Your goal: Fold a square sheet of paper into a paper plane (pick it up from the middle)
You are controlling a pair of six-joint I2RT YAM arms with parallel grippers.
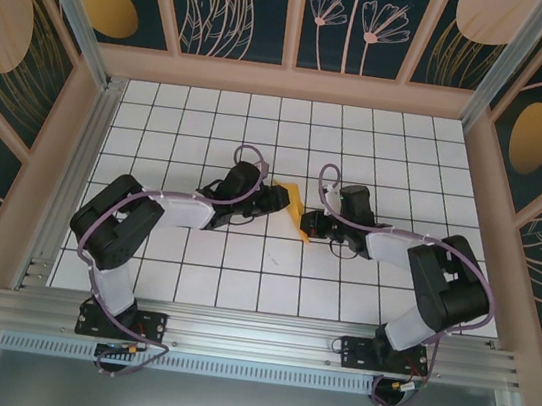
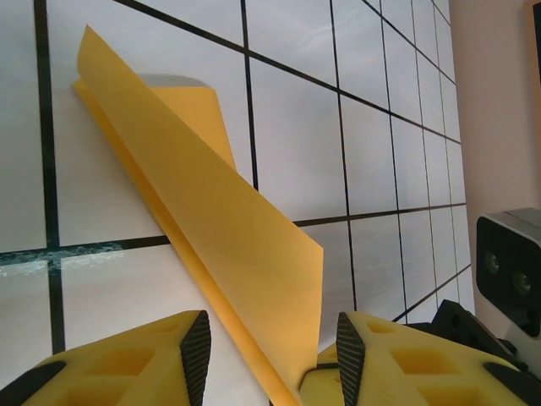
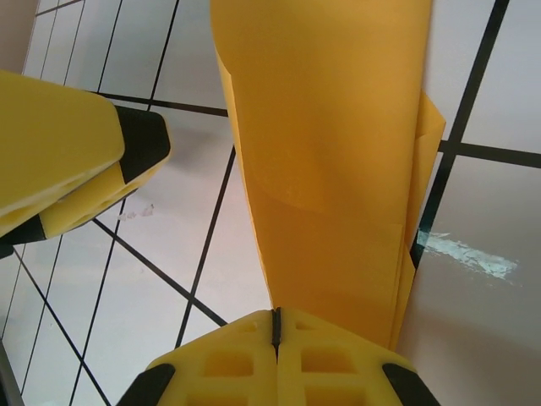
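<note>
Standing at the near edge, I see a metal rail [image 1: 253, 334] carrying both arm bases, then a white table [image 1: 240, 281] ruled into squares by thin black lines. Mid-table the arms meet at the orange sheet of paper [image 1: 295, 204], folded narrow, with one flap lifting off the tiles. Its long axis runs roughly near to far, the narrower end nearest me. The right gripper [image 3: 275, 315] is pressed together, pinching that end. The left gripper [image 2: 270, 334] is spread, straddling the sheet. Beyond, pale wooden framing [image 1: 288, 82] holds dark teal wall panels [image 1: 248, 8] painted with gold discs and line-drawn flowers.
</note>
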